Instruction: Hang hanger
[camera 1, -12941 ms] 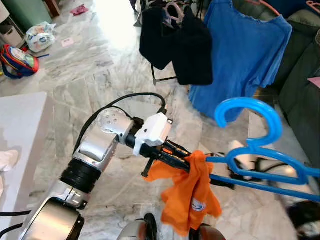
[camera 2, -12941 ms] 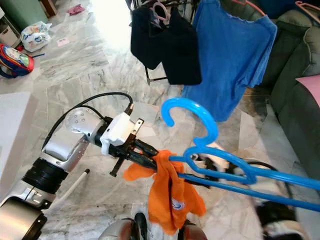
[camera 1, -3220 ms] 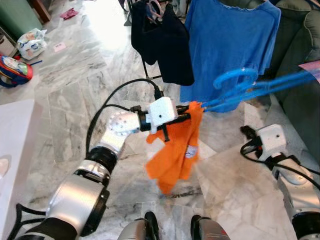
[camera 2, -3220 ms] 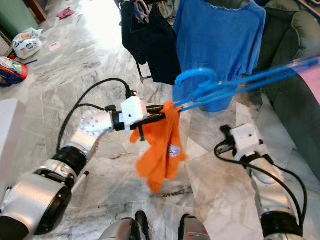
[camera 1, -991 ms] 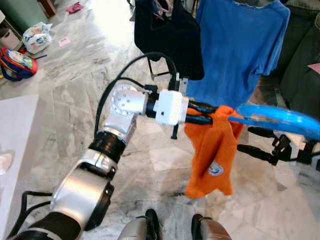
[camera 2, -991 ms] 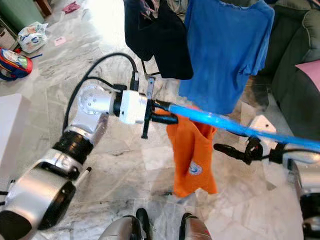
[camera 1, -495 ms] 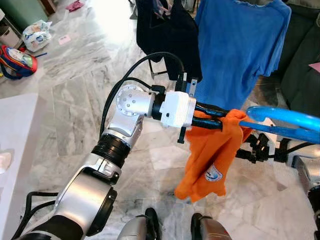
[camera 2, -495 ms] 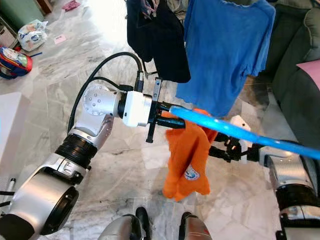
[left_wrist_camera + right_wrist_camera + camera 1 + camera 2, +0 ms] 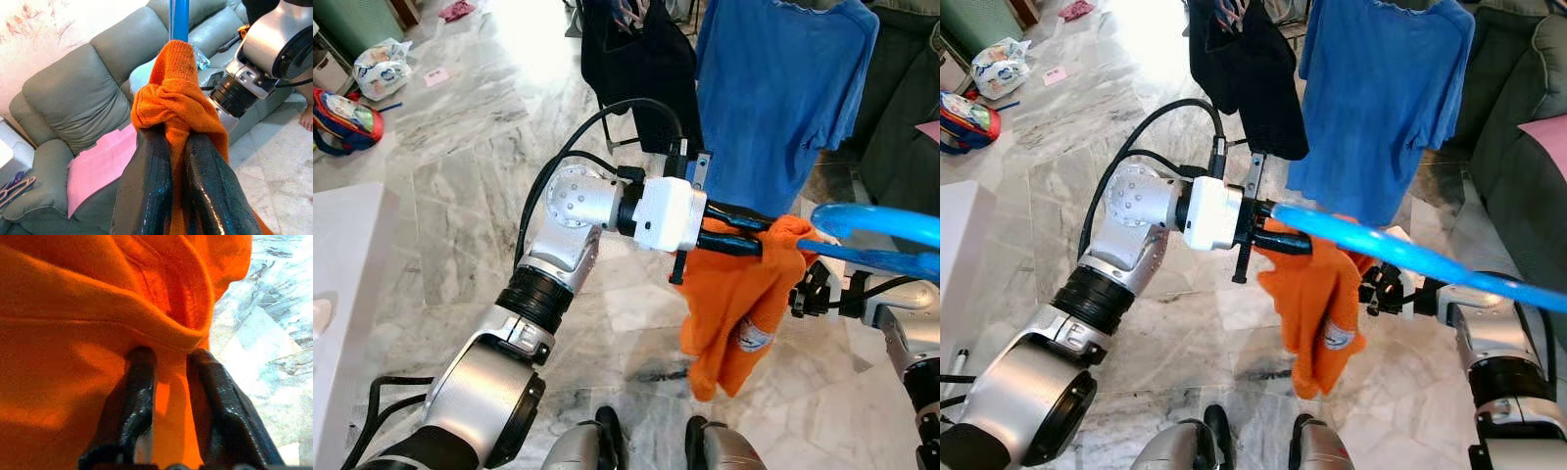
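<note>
A blue plastic hanger (image 9: 1410, 257) sticks out to the right at chest height, with an orange garment (image 9: 734, 304) bunched at its near end and hanging down. My left gripper (image 9: 759, 230) is shut on that bunched cloth and the hanger; in the left wrist view the fingers (image 9: 151, 186) pinch the orange garment (image 9: 176, 98) below the blue hanger (image 9: 179, 19). My right gripper (image 9: 800, 294) reaches in from the right and touches the garment's edge. In the right wrist view its fingers (image 9: 139, 382) stand apart against the orange garment (image 9: 73, 308).
Ahead stands a clothes rack with black garments (image 9: 636, 59) and a blue T-shirt (image 9: 773, 88). A dark green sofa (image 9: 901, 117) with a pink cloth (image 9: 1542, 132) is at the right. A white table (image 9: 342, 255) is at the left. Bags (image 9: 347, 103) lie on the marble floor.
My right gripper has moved forward and slightly right, by the orange garment. My left arm has shifted the hanger slightly right, and the garment has swung with it.
</note>
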You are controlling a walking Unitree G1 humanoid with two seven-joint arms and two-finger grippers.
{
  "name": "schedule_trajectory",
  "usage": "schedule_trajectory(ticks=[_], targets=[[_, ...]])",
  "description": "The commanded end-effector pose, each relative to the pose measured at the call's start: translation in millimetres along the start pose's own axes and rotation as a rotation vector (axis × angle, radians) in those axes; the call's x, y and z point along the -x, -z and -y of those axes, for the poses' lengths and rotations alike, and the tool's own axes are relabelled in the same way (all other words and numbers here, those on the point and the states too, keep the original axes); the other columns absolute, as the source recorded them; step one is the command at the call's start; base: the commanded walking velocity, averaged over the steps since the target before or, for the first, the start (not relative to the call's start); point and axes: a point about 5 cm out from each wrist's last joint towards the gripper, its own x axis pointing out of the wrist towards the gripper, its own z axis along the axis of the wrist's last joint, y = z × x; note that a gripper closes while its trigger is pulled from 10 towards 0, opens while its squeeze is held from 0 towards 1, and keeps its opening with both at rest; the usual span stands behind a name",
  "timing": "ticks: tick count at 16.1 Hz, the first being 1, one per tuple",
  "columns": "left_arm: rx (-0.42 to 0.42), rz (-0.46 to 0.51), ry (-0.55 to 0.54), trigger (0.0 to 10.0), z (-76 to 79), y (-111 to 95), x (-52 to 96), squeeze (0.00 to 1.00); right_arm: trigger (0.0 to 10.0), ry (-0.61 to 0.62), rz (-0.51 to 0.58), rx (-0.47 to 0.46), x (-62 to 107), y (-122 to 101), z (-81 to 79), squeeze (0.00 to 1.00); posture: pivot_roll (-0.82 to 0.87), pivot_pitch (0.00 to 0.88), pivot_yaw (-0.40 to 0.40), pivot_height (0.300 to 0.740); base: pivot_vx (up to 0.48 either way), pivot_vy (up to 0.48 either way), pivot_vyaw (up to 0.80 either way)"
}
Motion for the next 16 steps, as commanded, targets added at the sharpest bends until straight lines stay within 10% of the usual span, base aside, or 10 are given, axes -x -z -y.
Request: schedule_trajectory(ticks=[1,6,8,9,10,11,14,15,16], targets=[[-0.027,0.022,-0.008,10.0,-0.9,-6,-1.2,0.0,0.0,-0.009,-0.005,0.011,-2.3,1,-0.5,0.0,0.0,0.275,0.106,0.74,0.0,0.0,0.0],[-0.019,0.018,-0.007,10.0,3.8,-3,-4.2,0.0,0.0,0.003,0.01,0.011,-7.4,3,-2.9,0.0,0.0,0.27,0.104,0.74,0.0,0.0,0.0],[-0.016,-0.092,-0.171,10.0,1.5,14,4.9,0.0,0.0,0.112,0.054,0.024,-9.2,8,-7.0,0.0,-0.01,0.266,0.1,0.74,0.0,0.0,0.0],[0.055,-0.178,-0.318,10.0,3.7,31,15.2,0.0,3.6,0.21,0.056,0.03,-9.3,17,-10.3,0.0,-0.02,0.258,0.097,0.74,0.0,0.0,0.0],[0.072,-0.2,-0.354,10.0,4.9,36,18.1,0.0,3.6,0.23,0.056,0.026,-9.2,19,-11.5,0.0,-0.02,0.258,0.097,0.74,0.0,0.0,0.0],[0.145,-0.258,-0.461,10.0,15.0,50,30.5,0.0,10.0,0.308,0.071,0.012,-9.2,28,-18.5,0.0,-0.03,0.251,0.095,0.74,0.0,0.0,0.0],[0.303,-0.278,-0.673,10.0,29.6,68,53.7,0.0,10.0,0.457,0.111,-0.048,-8.3,41,-31.7,0.0,-0.05,0.243,0.096,0.74,0.0,0.0,0.0],[0.336,-0.299,-0.75,10.0,32.8,73,60.3,0.0,10.0,0.509,0.116,-0.071,-6.3,46,-34.2,1.0,-0.05,0.238,0.098,0.74,0.0,0.0,0.0],[0.372,-0.334,-0.846,10.0,36.3,81,67.5,0.0,10.0,0.583,0.105,-0.072,-5.3,50,-34.9,1.0,-0.06,0.236,0.102,0.74,0.0,0.0,0.0]])
